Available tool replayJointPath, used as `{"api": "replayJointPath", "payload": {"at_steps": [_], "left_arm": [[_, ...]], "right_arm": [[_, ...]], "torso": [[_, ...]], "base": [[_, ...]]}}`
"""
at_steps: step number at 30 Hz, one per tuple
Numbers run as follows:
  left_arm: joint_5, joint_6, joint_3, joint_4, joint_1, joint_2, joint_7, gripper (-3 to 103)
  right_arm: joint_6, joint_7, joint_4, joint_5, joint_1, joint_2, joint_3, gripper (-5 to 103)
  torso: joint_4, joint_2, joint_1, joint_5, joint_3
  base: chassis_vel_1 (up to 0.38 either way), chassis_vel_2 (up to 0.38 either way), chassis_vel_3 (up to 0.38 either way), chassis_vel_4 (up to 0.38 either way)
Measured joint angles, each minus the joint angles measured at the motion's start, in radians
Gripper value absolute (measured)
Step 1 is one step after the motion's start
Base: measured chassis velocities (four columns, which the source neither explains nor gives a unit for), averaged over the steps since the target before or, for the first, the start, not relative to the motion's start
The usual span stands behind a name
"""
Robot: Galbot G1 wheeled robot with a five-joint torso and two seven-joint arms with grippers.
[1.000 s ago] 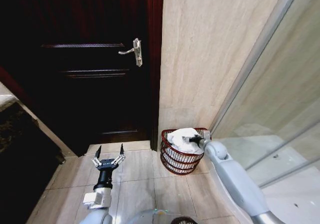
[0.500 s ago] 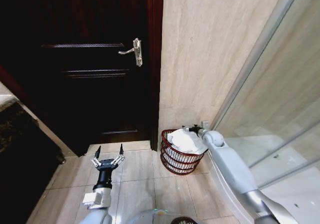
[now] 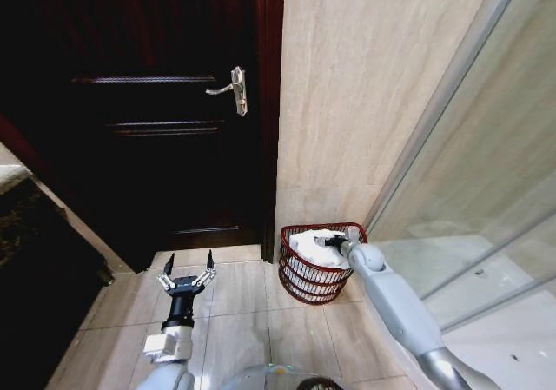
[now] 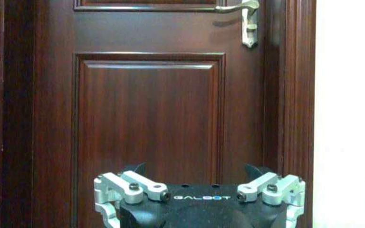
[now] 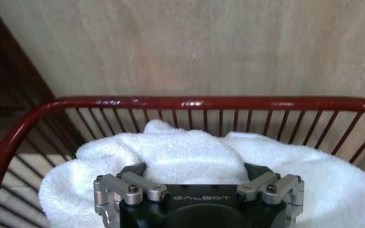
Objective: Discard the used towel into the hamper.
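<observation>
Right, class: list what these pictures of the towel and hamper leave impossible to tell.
- Right tool fingertips: sunk behind the towel in the right wrist view, so its grip is unclear.
- Hamper bottom: covered by the towel.
- Left tool fingertips: cut off by its own body in the left wrist view, though the head view shows it open above the floor.

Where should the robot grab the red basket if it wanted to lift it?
Probably the hamper's thick top rim, coming from above, on the door side. The rim is bare and rounded there, while the towel and right claw crowd the middle.
</observation>
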Motion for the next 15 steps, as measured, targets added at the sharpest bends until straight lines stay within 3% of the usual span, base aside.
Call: {"api": "replayJointPath", "payload": {"at_steps": [15], "left_arm": [[-0.004, -0.014, -0.008, -0.001, 0.011, -0.001, 0.000, 100]], "right_arm": [[-0.079, -0.042, -0.090, 0.000, 0.046, 0.014, -0.011, 100]], "torso": [[0.0002, 0.000, 0.000, 0.0000, 0.000]], "base": [[0.000, 0.000, 0.000, 0.000]]}}
